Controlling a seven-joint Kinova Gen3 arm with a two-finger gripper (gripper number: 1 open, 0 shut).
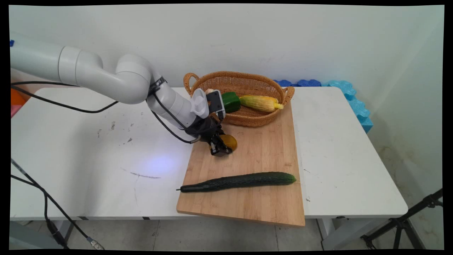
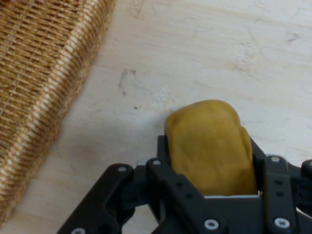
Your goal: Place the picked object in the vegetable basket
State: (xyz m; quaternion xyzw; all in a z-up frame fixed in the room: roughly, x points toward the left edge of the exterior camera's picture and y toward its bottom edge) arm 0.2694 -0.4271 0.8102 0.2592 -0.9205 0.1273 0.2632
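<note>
My black gripper is low over the wooden cutting board, shut on a yellow-brown potato. The hand view shows the potato squeezed between the two fingers, just above the board. A wicker basket stands at the board's far end, close behind the gripper; its woven wall fills the left of the hand view. Inside the basket lie a green pepper and a yellow corn cob.
A long dark green cucumber lies across the near part of the board. Blue foam pieces line the table's far right edge by the wall. Black cables hang from the arm over the white table.
</note>
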